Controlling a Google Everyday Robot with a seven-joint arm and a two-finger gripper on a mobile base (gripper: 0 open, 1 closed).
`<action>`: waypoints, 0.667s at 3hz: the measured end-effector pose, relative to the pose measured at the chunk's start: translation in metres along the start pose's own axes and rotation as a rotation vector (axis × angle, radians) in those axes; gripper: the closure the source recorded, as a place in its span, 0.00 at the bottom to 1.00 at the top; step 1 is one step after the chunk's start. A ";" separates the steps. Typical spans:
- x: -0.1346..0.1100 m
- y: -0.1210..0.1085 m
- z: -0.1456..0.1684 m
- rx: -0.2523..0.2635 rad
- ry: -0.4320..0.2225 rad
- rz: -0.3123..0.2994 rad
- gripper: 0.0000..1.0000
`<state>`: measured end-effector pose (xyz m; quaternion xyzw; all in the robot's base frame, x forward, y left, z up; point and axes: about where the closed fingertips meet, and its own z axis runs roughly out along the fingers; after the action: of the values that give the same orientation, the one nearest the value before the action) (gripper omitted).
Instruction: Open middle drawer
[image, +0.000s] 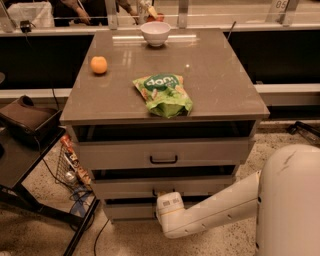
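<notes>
The middle drawer (210, 185) is the pale grey-beige front of medium height under the taller top drawer (120, 154), which has a black bar handle (163, 160). My gripper (161, 193) is at the centre of the middle drawer's front, where its handle is. The white wrist (170, 204) hides part of the handle and the gripper's tip. The middle drawer's front sits about level with the fronts above and below. My white arm (220, 207) reaches in from the lower right.
On the cabinet top (215, 85) lie a green snack bag (163, 93), an orange (99, 65) and a white bowl (155, 33). The bottom drawer (125, 210) is below. A dark side stand with a black bag (27, 120) and cables (75, 190) are at the left.
</notes>
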<state>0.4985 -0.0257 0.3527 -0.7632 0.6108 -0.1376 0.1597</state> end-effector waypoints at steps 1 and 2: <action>0.000 0.000 0.000 0.000 0.000 0.000 1.00; 0.002 0.010 -0.010 -0.007 -0.038 0.034 1.00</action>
<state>0.4861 -0.0304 0.3577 -0.7558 0.6209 -0.1183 0.1708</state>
